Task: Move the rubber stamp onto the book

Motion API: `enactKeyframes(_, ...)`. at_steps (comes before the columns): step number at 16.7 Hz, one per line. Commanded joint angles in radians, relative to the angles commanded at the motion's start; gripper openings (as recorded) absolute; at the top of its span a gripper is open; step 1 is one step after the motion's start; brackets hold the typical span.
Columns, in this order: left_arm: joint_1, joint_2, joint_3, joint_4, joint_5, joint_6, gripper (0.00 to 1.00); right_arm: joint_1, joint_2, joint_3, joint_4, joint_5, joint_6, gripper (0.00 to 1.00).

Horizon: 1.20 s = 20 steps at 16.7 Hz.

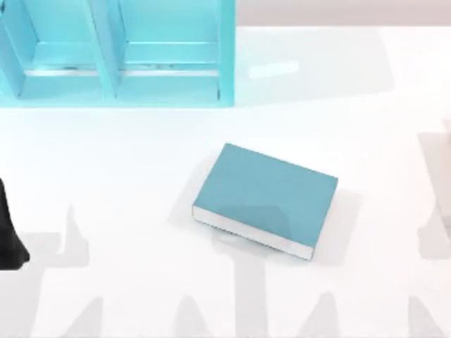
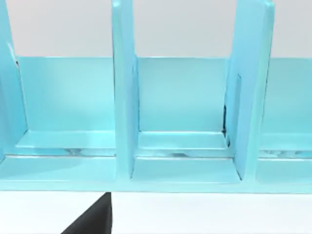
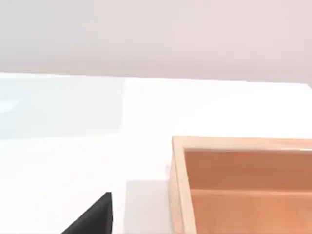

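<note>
Book (image 1: 264,193), teal-blue and thick, lies flat near the middle of the white table (image 1: 106,176), which is the largest thing in the top view. Next in size is the light-blue shelf unit (image 1: 225,49), standing at the far left of the table with its upright dividers and open compartments facing the near side. The left wrist view looks straight into those compartments (image 2: 124,97). The book sits well apart from the shelf unit, nearer and to the right of it. It is turned at a slant to the table's edges, with its white page edges along the near side and its plain cover bare. A light wooden box (image 3: 178,185) with an open top rests on the table in the right wrist view. The left arm (image 1: 8,236) is a dark shape at the left edge of the top view, well apart from the book. A black corner of the left end effector (image 2: 92,219) and of the right end effector (image 3: 92,217) shows in each wrist view. Whether either one is wide or narrow, I cannot tell.
</note>
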Motion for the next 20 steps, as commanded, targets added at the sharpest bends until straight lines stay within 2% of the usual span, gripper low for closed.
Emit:
enactKeyframes(13, 0.000, 0.000, 0.000, 0.000, 0.000, 0.000, 1.00, -0.253, 1.156, 0.969, -0.748, 0.007, -0.240, 1.00)
enactKeyframes(20, 0.000, 0.000, 0.000, 0.000, 0.000, 0.000, 1.00, -0.349, 1.611, 1.336, -1.046, -0.002, -0.330, 1.00)
